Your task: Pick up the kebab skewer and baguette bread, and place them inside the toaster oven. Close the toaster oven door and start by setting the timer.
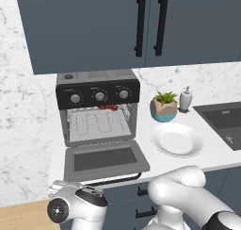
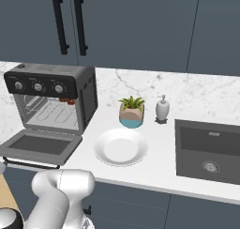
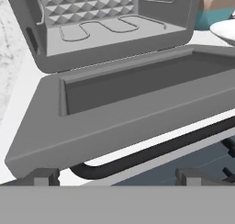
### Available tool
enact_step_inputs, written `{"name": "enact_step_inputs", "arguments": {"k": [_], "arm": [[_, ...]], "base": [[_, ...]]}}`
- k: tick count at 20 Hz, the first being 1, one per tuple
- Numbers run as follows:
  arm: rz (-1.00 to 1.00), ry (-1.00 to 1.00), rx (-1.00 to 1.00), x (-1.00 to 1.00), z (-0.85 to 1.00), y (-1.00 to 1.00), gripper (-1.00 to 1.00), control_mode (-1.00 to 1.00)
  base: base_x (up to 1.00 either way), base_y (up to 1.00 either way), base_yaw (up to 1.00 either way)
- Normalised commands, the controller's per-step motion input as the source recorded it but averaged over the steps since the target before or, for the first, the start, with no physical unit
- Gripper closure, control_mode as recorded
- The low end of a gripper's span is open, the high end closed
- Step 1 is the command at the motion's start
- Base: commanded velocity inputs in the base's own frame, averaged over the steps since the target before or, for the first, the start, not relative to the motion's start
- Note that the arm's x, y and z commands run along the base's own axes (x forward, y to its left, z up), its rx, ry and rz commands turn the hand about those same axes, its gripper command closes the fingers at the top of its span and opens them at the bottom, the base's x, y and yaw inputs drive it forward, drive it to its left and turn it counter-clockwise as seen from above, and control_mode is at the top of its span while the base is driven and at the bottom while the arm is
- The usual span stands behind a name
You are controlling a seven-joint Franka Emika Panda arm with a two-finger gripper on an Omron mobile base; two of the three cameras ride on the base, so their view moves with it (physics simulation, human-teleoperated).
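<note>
- Left base view: the toaster oven (image 1: 98, 112) stands on the white desk (image 1: 214, 151) against the marble wall, its three knobs on the black top panel facing the robot.
- Its toaster oven door (image 1: 104, 159) is dropped flat, hinged at the oven's foot, glass side up; its long axis runs left to right along the desk edge, and the black bar handle (image 3: 151, 153) overhangs that edge.
- A kebab skewer (image 1: 108, 107) lies deep inside at the back right, seen as a few red chunks, lengthwise across the cavity.
- The loaf cannot be made out.
- Hand view: the gripper (image 3: 114, 178) sits just below and in front of the handle, fingers spread wide apart, holding nothing.
- Right of the oven sit an empty white plate (image 1: 177, 139), a potted plant (image 1: 164, 106), a soap dispenser (image 1: 186, 99) and a dark sink (image 1: 223, 120).
</note>
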Motion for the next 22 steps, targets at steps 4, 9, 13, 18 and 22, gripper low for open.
{"name": "enact_step_inputs", "arguments": {"k": [4, 9, 13, 18, 22], "arm": [[0.0, -0.01, 0.0, 0.0, 0.0, 0.0, -1.0, -1.0], [0.0, 0.0, 0.0, 0.0, -0.2, 0.0, -1.0, -1.0], [0.0, 0.0, 0.0, 0.0, -0.31, 0.0, -1.0, -1.0], [0.0, -0.01, 0.0, 0.0, -0.12, 0.0, -1.0, -1.0], [0.0, -0.02, 0.0, 0.1, 0.0, 0.0, -1.0, -1.0]], "base": [[0.0, 0.0, 0.0], [0.0, 0.0, 0.0], [0.0, 0.0, 0.0], [0.0, 0.0, 0.0], [0.0, 0.0, 0.0]]}}
